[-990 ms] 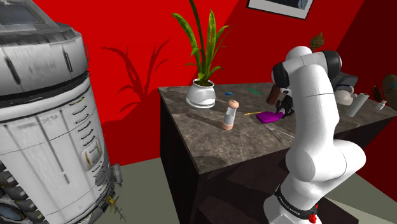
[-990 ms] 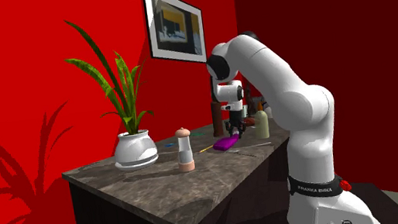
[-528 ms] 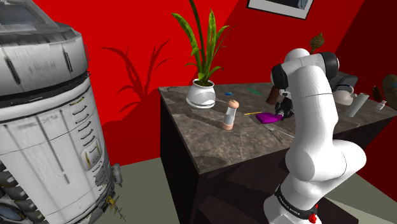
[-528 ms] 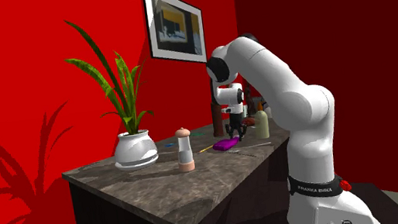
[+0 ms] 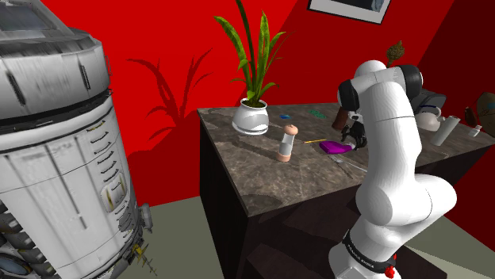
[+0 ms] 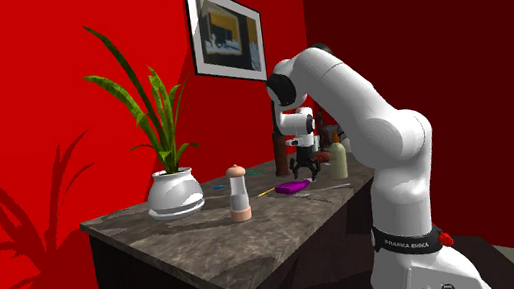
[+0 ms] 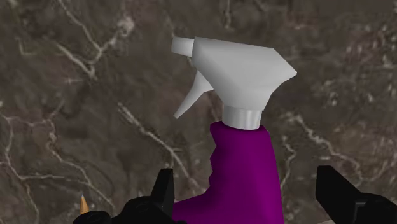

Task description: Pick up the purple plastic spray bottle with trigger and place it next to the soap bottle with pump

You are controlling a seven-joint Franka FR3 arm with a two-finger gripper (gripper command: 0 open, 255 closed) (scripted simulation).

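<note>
The purple spray bottle point(image 7: 245, 175) with a white trigger head lies on its side on the dark marble counter point(image 5: 262, 178). My gripper point(image 7: 248, 197) is open just above its body, one finger on each side, with a clear gap on one side. The gripper point(image 5: 353, 136) hangs low over the bottle point(image 5: 336, 147) in the shoulder view. In the second exterior view the bottle point(image 6: 293, 185) lies below the gripper point(image 6: 306, 168), and the beige soap bottle with pump point(image 6: 338, 159) stands just to that view's right of it.
A shaker point(image 5: 286, 144) stands mid-counter and a potted plant point(image 5: 252, 117) in a white pot sits toward the red wall. A brown cylinder point(image 6: 279, 151) stands behind the gripper. A yellow pencil point(image 5: 315, 142) lies near the bottle. A large white drum point(image 5: 55, 143) fills the shoulder view's left.
The fingers have spread apart and let go of the purple bottle, which now rests on the counter. The arm has barely moved.
</note>
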